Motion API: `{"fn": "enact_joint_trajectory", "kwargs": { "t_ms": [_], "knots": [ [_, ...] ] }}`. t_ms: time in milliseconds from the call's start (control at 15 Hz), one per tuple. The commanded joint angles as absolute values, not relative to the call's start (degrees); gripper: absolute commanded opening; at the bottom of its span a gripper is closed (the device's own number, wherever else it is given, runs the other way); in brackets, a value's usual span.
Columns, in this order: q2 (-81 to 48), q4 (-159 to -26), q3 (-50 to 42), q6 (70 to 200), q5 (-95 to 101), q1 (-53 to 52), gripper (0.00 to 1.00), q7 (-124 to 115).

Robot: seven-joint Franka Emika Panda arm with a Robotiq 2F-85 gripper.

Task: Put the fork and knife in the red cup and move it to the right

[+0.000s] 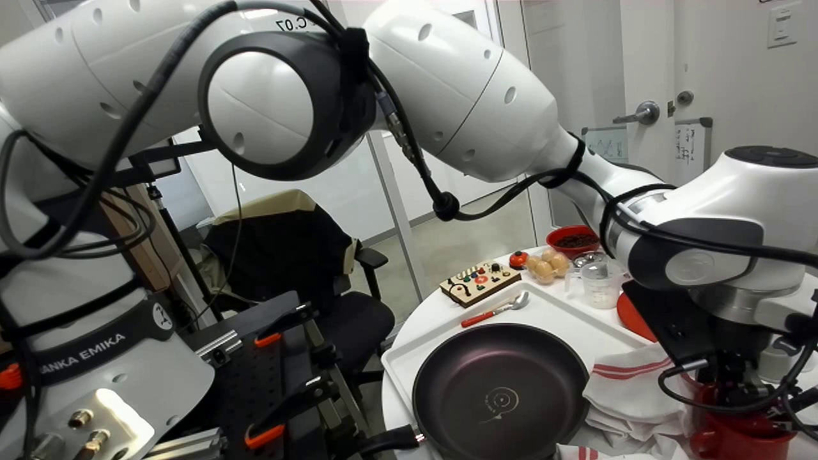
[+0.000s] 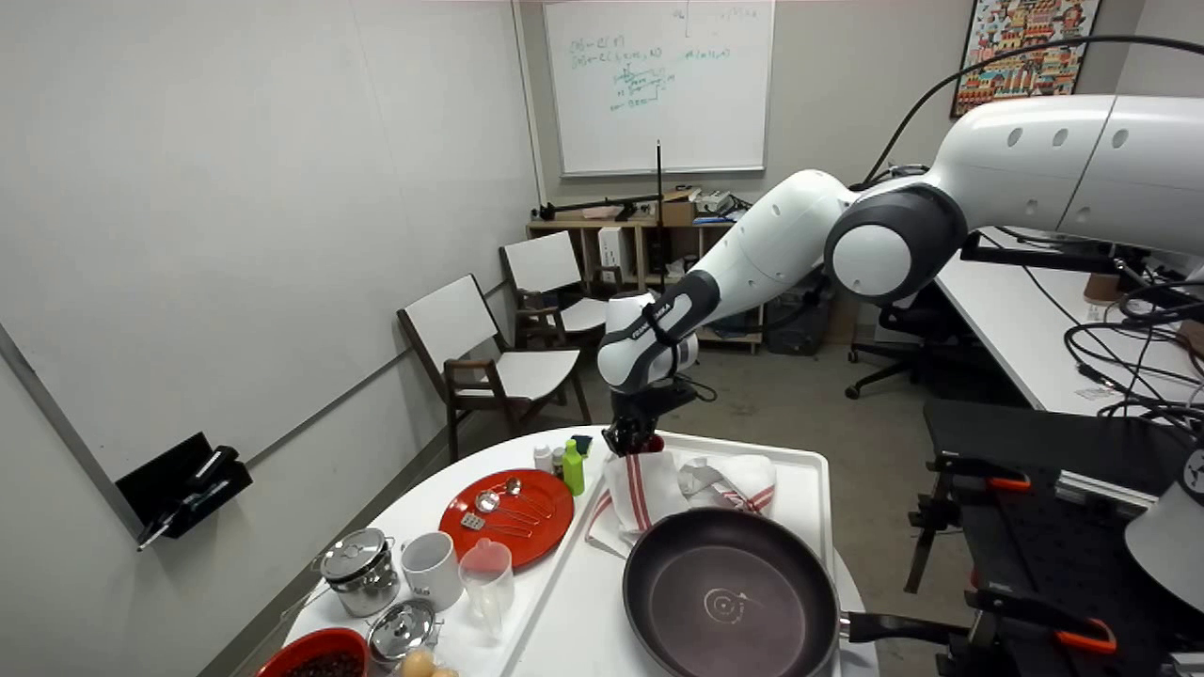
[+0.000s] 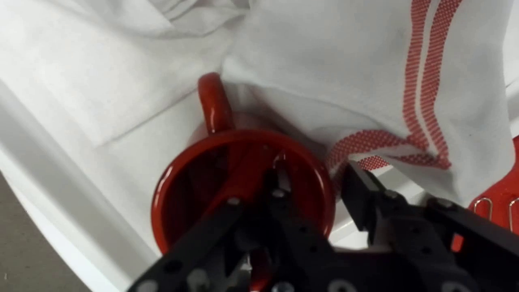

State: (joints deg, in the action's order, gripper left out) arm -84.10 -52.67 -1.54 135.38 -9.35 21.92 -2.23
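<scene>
Red mug [image 3: 206, 174] upright in white tray [image 3: 61, 182] corner, beside the red-striped towel [image 3: 316, 61]. Tool [image 3: 315, 182] straddles the mug's wall, fingers apart (one inside, one outside); contents too dark to tell.

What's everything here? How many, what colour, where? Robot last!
red cup: 1, red, beside towels
tray: 1, white, on table
pan: 1, black, on tray
towels: count unclear, white and red, on tray
spoon: 1, silver and red, on tray
plate: 1, red, on table
utensils: 3, silver, on plate
bottle: 1, green, near plate
mug: 1, white, on table
jug: 1, clear, by mug
pots: 2, silver, by mug
bowl: 1, red, on table
eggs: several, tan, by bowl
button board: 1, tan, beside tray
chairs: several, white or black, behind
whiteboards: several, white, around room
arm: 1, white, over table
end effector: 1, black, at red cup's rim
</scene>
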Motion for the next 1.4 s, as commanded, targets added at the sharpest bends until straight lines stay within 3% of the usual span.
{"fn": "enact_joint_trajectory", "kwargs": {
  "t_ms": [0,67,1333],
  "knots": [
    [-84.10,-53.12,-2.19,137.13,-9.25,21.56,0.06,-2.19],
    [-84.10,-53.12,-2.29,137.50,-9.23,21.54,0.00,-2.30],
    [-83.83,-50.82,-5.67,143.40,-7.30,21.62,0.02,-2.52]
  ]
}}
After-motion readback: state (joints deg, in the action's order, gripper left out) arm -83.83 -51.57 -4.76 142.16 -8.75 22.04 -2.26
